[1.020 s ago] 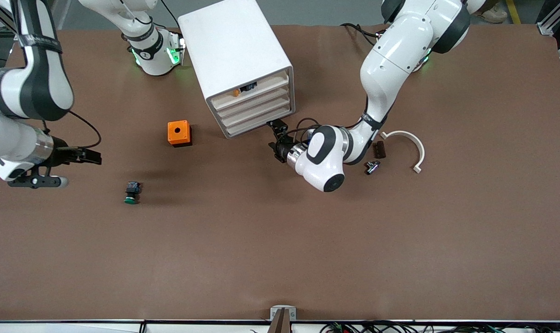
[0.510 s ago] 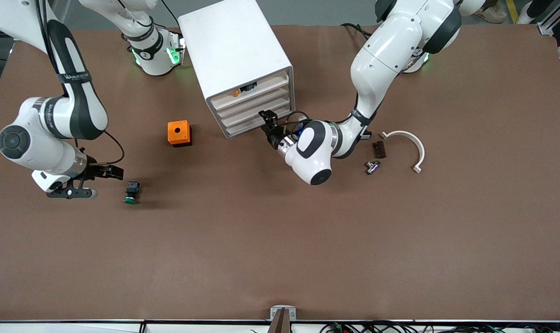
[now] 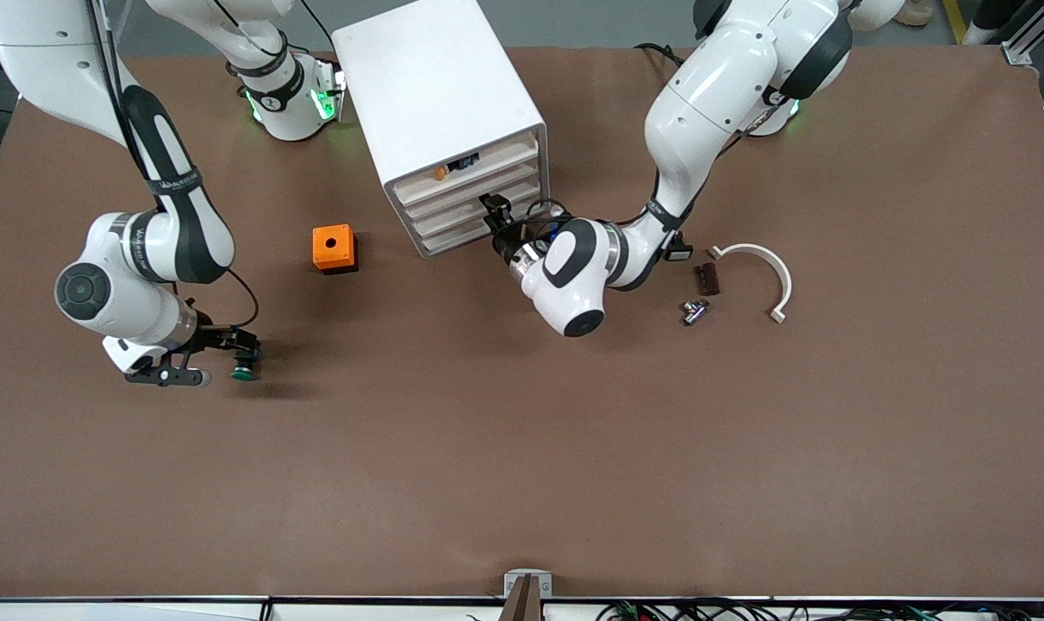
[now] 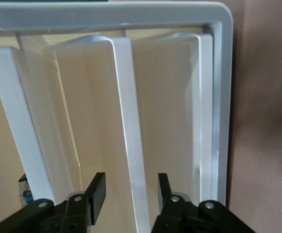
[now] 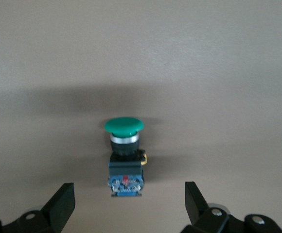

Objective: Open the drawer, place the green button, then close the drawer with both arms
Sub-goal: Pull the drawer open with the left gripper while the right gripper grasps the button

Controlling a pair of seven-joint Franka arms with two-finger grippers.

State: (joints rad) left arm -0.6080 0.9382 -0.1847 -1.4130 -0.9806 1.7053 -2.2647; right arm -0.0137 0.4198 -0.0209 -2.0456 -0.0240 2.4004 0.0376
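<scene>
The button (image 3: pixel 243 373) lies on its side on the brown table toward the right arm's end, green cap toward the front camera. In the right wrist view its green cap and black body (image 5: pixel 125 150) lie just ahead of my open right gripper (image 5: pixel 129 201), not touched. In the front view the right gripper (image 3: pixel 239 349) is low over the button's body. The white cabinet (image 3: pixel 435 95) has its drawers shut. My left gripper (image 3: pixel 494 211) is open at a lower drawer (image 3: pixel 470 210). Its fingers (image 4: pixel 98 194) straddle the drawer's white front lip (image 4: pixel 129 121).
An orange cube with a hole (image 3: pixel 333 247) stands between the button and the cabinet. The cabinet's top slot (image 3: pixel 453 166) shows orange and black bits. A white curved piece (image 3: pixel 759 259), a small brown part (image 3: pixel 705 279) and a small metal part (image 3: pixel 692 310) lie toward the left arm's end.
My right arm has swung in and lowered, bringing its open gripper to the button. My left gripper has moved closer in to the lower drawer fronts.
</scene>
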